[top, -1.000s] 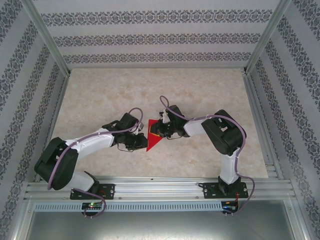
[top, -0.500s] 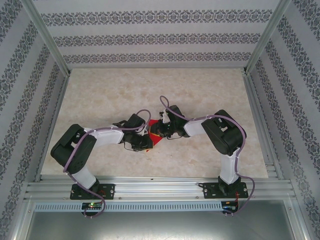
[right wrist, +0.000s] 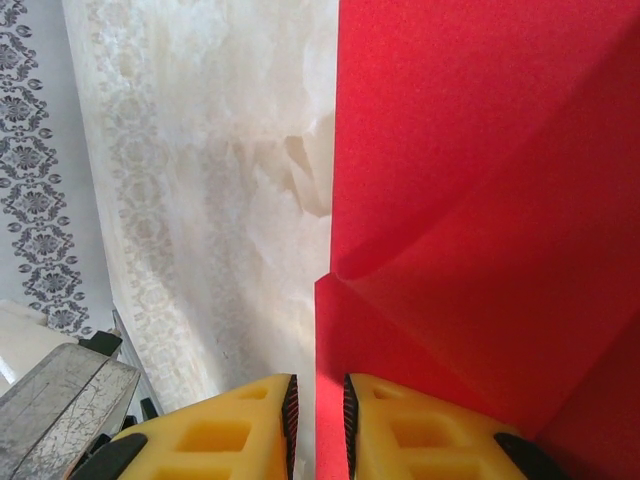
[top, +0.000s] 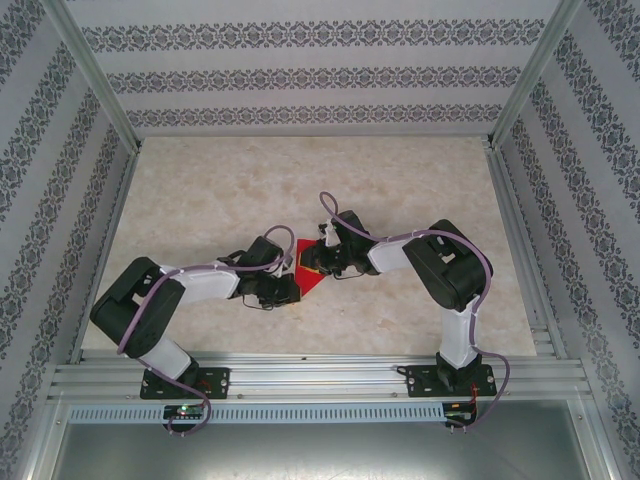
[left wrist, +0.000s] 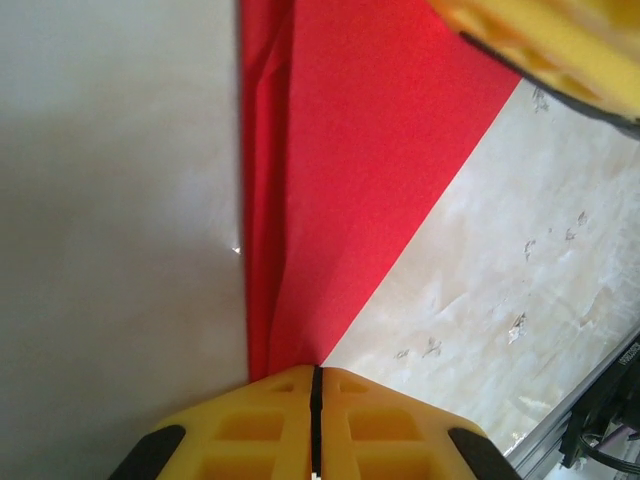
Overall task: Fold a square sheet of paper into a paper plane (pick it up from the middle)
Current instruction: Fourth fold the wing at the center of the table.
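Your sheet of paper lies folded near the middle of the desk, between the two wrists. From the left wrist it narrows to a point, with a doubled layer along its left edge.

That point runs straight into the seam of the left fingers, which are pressed tight together. You cannot tell whether the tip is nipped between them or only touches them.

The right fingers stand a narrow slit apart over the sheet's straight edge, red paper and pale desk both showing through the gap. One of their pads sits on the sheet's far corner in the left wrist view.

A second ago the sheet's near tip showed bare. Since then your left arm has swung in over it, and its fingers have drawn closed. The right arm and the sheet have not moved.
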### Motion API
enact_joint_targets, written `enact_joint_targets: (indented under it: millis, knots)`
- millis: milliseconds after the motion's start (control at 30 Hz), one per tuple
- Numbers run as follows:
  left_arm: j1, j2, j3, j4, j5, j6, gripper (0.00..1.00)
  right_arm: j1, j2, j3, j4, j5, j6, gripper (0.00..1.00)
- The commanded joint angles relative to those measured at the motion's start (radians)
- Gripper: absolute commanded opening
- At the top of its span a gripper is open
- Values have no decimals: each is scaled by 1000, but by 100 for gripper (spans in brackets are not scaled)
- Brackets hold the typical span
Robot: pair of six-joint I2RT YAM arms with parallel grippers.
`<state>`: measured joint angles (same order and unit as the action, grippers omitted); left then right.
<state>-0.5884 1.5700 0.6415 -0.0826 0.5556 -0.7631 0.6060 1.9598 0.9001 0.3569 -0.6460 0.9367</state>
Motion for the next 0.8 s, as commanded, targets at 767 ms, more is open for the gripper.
enact_joint_targets:
  millis: [767]
  knots:
    - [16,-159,21,83,44,-97,14,100,-80,-188,-110,300,211,22]
